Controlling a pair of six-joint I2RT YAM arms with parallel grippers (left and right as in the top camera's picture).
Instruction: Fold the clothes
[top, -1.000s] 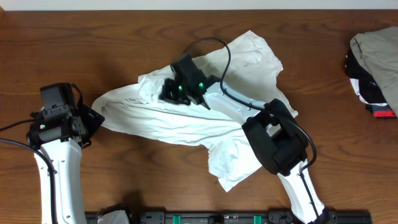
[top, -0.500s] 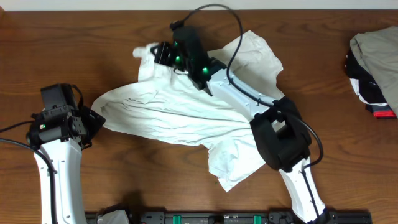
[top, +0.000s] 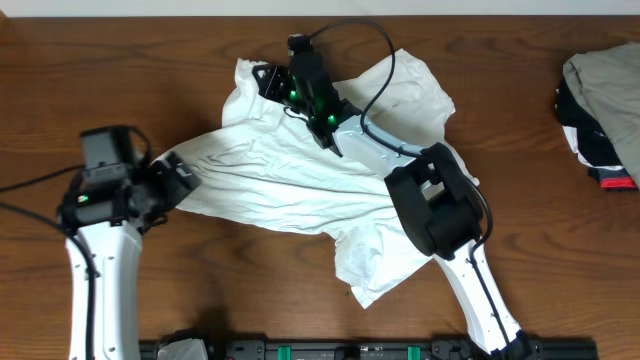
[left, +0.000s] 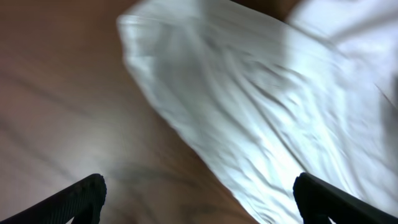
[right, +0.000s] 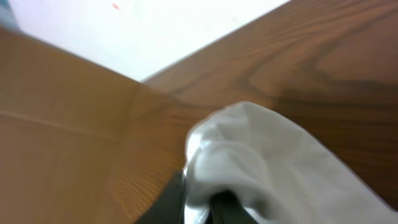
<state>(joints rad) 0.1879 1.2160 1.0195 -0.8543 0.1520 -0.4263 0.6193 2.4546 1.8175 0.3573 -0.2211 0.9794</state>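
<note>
Fingers (left: 84, 193) of the left tool (top: 172, 178) are spread wide, and nothing is gripped between them; in the left wrist view the two dark tips are seen at the bottom corners, far apart from each other, above the brown wooden surface (top: 100, 60). In the overhead view the left tool is placed at the left end of the T-shirt (top: 290, 185), right at its pointed edge. Whether the cloth is actually touched cannot be told, and the wrist view is blurred. The T-shirt is spread crumpled over the middle of the surface, white and heavily wrinkled. It is drawn into a long narrow band toward the left, with a broader part toward the far edge and a loose flap toward the near edge. At the shirt's far left corner the right tool (top: 265, 80) is opening to let go of a bunched fold of the white cloth; in the right wrist view the fold is seen at the slightly open dark fingers, with wood grain behind it. The right arm (top: 440, 215) is laid diagonally over the cloth, from the near edge up to that corner. At the far right edge of the surface, well apart from the T-shirt, a heap (top: 605, 100) of garments is seen, beige-grey on top with black and red beneath, partly cut off by the frame.
</note>
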